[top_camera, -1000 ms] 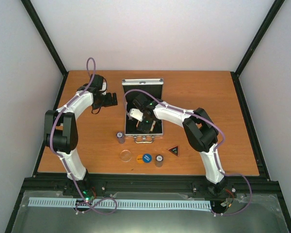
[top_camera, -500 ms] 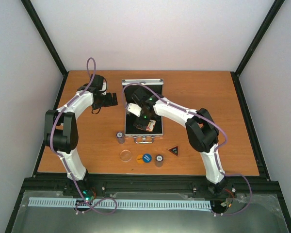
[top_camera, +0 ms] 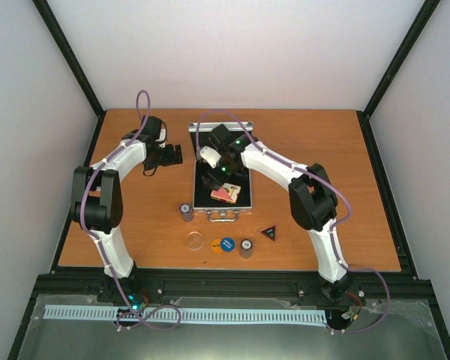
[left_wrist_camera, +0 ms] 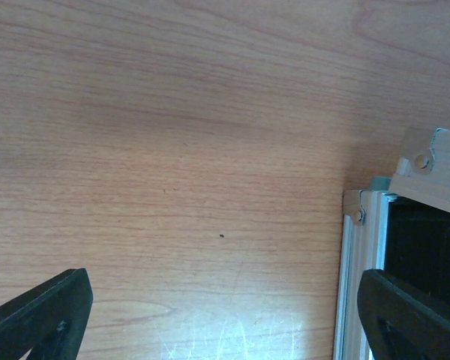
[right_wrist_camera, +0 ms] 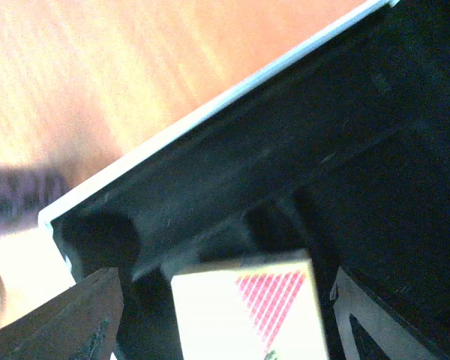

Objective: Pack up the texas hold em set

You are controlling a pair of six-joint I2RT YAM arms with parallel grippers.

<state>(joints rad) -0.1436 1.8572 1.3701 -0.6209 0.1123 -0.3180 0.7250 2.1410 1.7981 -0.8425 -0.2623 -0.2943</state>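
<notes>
The open silver case [top_camera: 193,161] with black lining lies at the table's middle. The red card deck [top_camera: 226,195] lies inside it at the near end and also shows in the right wrist view [right_wrist_camera: 247,311]. My right gripper [top_camera: 212,178] hovers over the case, open, its fingers [right_wrist_camera: 86,319] apart from the deck on both sides. My left gripper [top_camera: 171,155] is open and empty beside the case's left wall [left_wrist_camera: 352,285]. Two chip stacks [top_camera: 186,212] [top_camera: 245,247], a clear disc [top_camera: 195,241], an orange disc [top_camera: 216,244], a blue disc [top_camera: 226,244] and a black triangle [top_camera: 268,232] sit on the table in front of the case.
The case's lid [top_camera: 220,127] stands up at the far side and its handle [top_camera: 223,216] faces the arms. Black frame posts [top_camera: 75,67] rise at the table's back corners. Bare wood [left_wrist_camera: 172,150] lies under the left gripper.
My right gripper has risen from the card deck in the case's near end and moved toward the far side of the case. The left arm has barely moved.
</notes>
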